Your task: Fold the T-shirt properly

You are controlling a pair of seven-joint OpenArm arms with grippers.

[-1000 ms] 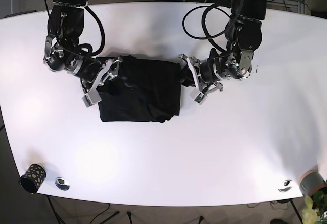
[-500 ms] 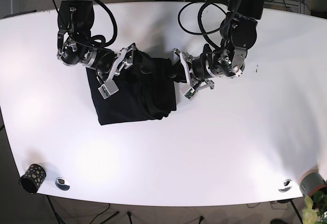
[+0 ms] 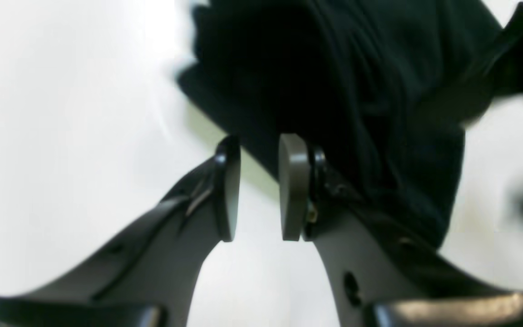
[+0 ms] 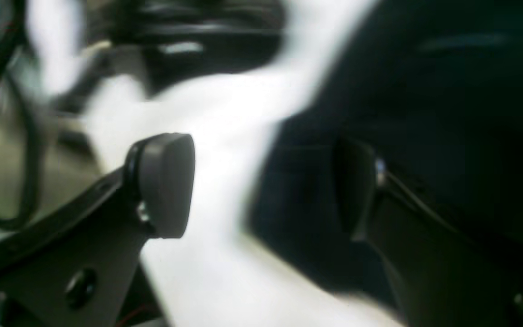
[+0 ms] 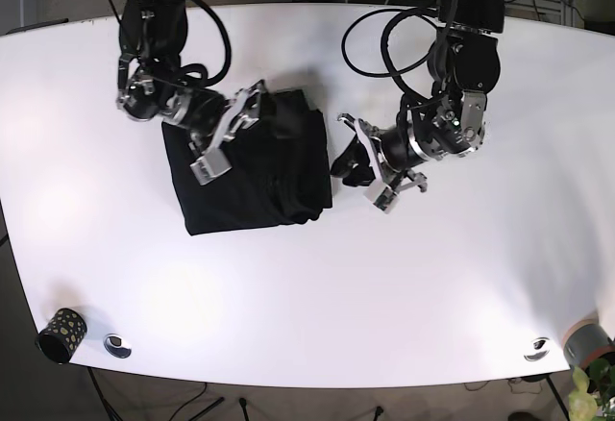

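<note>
The left gripper (image 5: 360,173) has withdrawn from the T-shirt (image 5: 252,176), jaws nearly shut and empty. The right gripper (image 5: 229,137), parted, moves above the folded shirt.

Both hands low, inward — left hand (image 3: 257,186) slightly parted, right hand (image 4: 261,186) wide.

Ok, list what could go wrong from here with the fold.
1. The right gripper is open over the black T-shirt, one finger above the cloth in the right wrist view; dipping too low could snag the top layer and undo the fold.
2. The left gripper, jaws nearly shut and empty, sits at the shirt's edge; a sweep could nudge the bundle.
3. The shirt lies skewed and bunched on the white table, so it may finish uneven.
</note>
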